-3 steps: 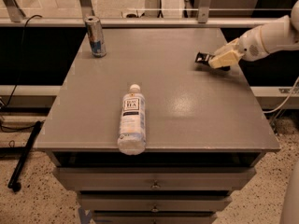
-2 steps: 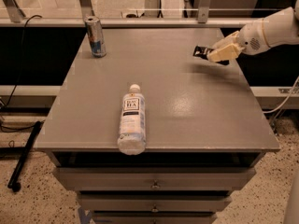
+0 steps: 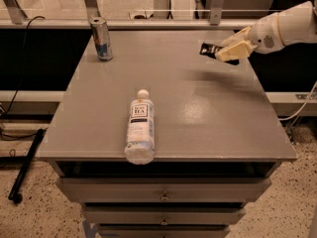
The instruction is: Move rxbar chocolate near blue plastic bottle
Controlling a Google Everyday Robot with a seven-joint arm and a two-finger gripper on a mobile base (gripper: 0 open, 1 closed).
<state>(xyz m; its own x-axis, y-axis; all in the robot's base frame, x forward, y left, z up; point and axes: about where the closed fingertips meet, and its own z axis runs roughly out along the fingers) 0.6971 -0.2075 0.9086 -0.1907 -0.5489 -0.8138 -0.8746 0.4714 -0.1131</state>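
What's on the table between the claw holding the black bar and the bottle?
Nothing: the camera view shows only bare table between the gripper, shut on the rxbar chocolate at far right, and the blue plastic bottle.

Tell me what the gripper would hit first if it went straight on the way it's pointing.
The gripper, above the table's far right holding the rxbar chocolate, points left. The way looks free until perhaps the silver-blue can; depth is unclear.

A gray table (image 3: 198,113) carries a bottle (image 3: 140,128) lying on its side at the front edge, cap toward the back. A can (image 3: 101,38) stands upright well behind and left of the bottle. Behind and right of the bottle, the gripper (image 3: 224,52) hangs above the table, clamping a bar (image 3: 208,49).
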